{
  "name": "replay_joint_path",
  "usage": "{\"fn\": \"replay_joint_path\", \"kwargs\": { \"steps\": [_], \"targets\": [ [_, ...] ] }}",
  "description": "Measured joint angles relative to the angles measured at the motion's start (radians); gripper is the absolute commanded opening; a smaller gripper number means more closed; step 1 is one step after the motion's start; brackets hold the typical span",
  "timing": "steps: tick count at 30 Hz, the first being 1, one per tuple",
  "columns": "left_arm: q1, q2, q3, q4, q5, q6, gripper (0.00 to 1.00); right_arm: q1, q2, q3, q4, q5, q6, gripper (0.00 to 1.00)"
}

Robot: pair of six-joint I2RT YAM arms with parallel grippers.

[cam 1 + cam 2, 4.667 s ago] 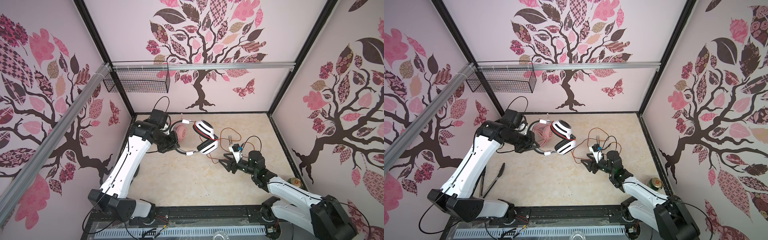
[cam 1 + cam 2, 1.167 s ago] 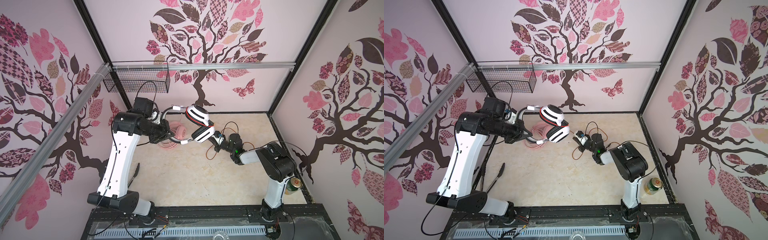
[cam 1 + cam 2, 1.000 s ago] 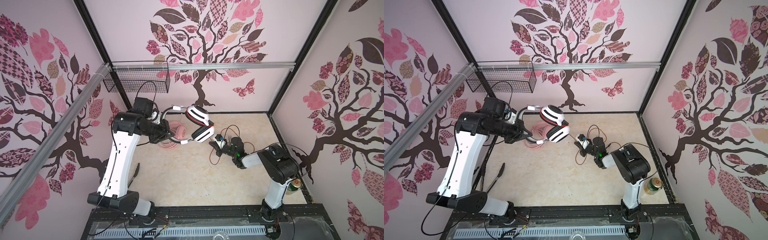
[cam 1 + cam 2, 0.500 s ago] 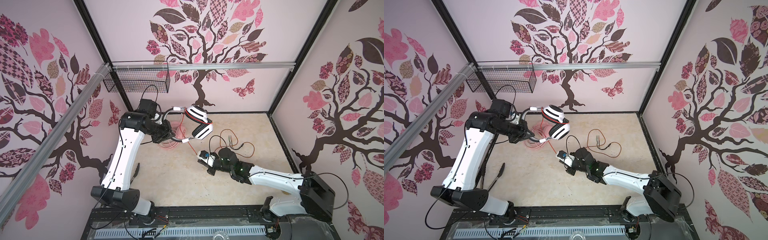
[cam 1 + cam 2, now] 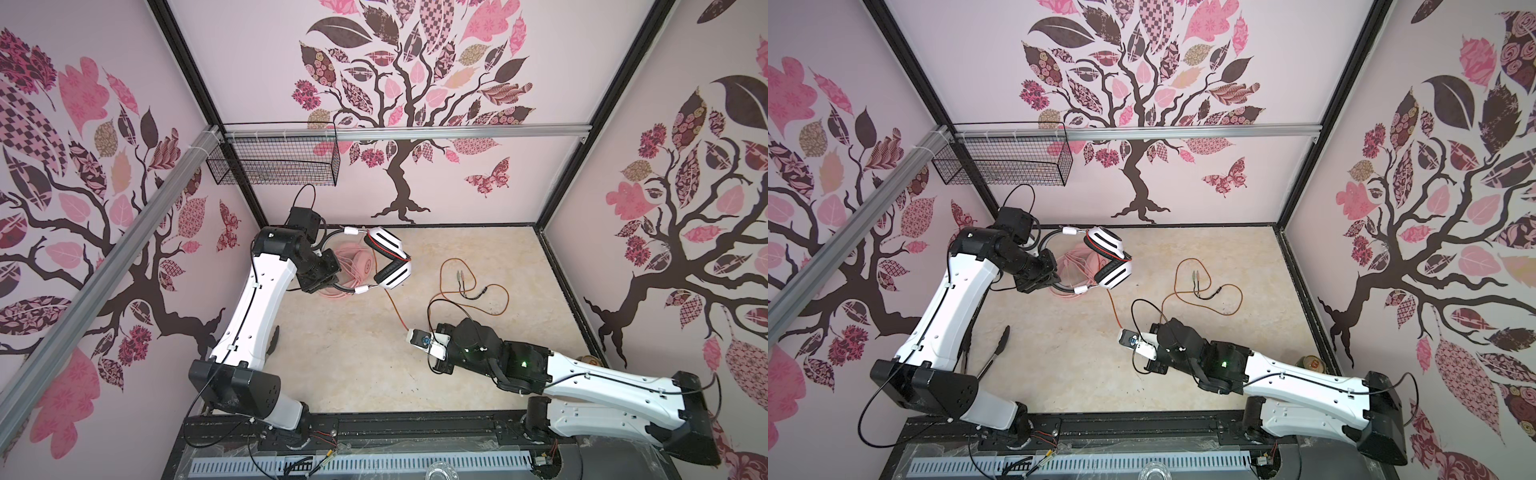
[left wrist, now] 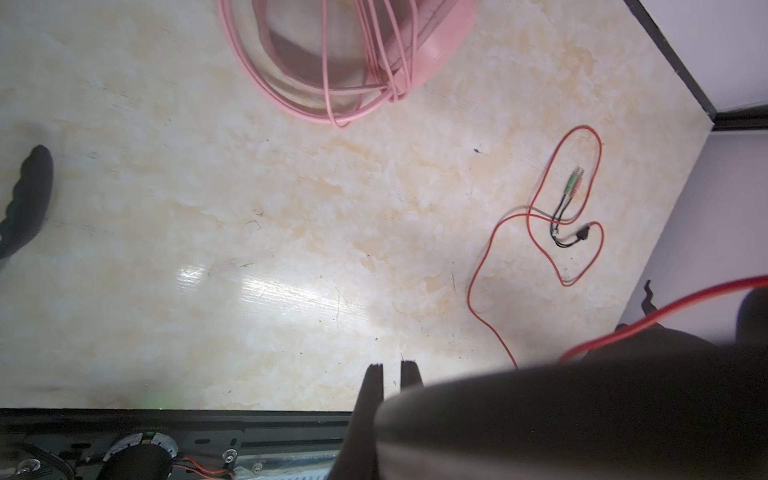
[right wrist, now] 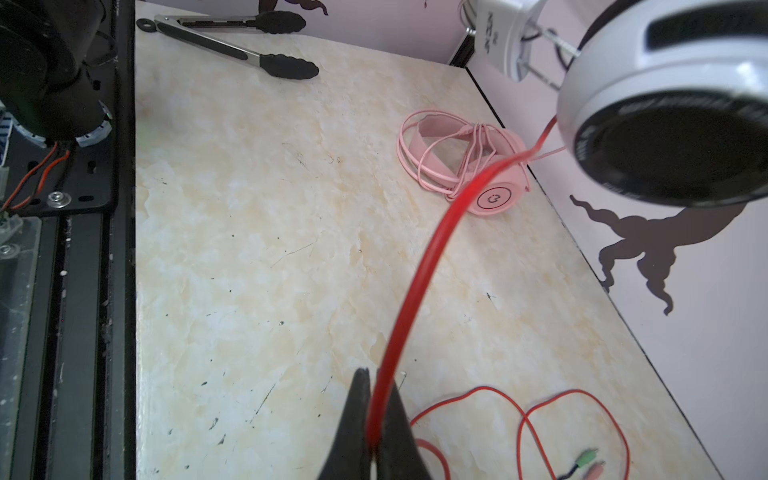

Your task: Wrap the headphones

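The left end effector (image 6: 390, 370) grips the white-and-black over-ear headset (image 5: 390, 277) above the far-left corner of the marbled surface (image 5: 353, 357). The right end effector (image 7: 376, 384) pinches its orange-red cable (image 7: 415, 270) taut, likely for winding. The cable-wrapped pale pink headset (image 7: 490, 183) lies beneath.

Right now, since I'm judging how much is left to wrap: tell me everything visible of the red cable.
The red cable is thin and glossy. It runs from the raised white headset through the air to the right tool, which is shut on it. Past the tool it lies in loose loops on the table, ending in black leads with green and pink plugs.
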Motion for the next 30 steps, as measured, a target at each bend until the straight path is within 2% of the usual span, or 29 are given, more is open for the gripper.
{"fn": "replay_joint_path", "kwargs": {
  "steps": [5,13,19,22,27,30],
  "targets": [
    [-0.037,0.027,-0.011,-0.01,-0.129,-0.002,0.0,0.026,0.008,0.106,-0.065,0.06,-0.052,0.0],
    [-0.198,0.051,-0.013,-0.084,-0.367,-0.003,0.0,0.026,0.048,0.165,-0.089,0.17,-0.165,0.0],
    [-0.309,0.021,-0.096,-0.091,-0.461,0.004,0.0,0.017,0.07,0.165,-0.072,0.293,-0.27,0.0],
    [-0.388,0.003,-0.148,-0.091,-0.474,0.008,0.0,-0.029,0.072,0.165,-0.06,0.282,-0.282,0.0],
    [-0.499,-0.039,-0.24,-0.072,-0.471,0.008,0.0,-0.176,0.068,0.162,-0.016,0.18,-0.268,0.0],
    [-0.543,-0.064,-0.273,-0.051,-0.467,0.003,0.0,-0.193,0.071,0.158,-0.01,0.13,-0.267,0.0]
  ]
}}
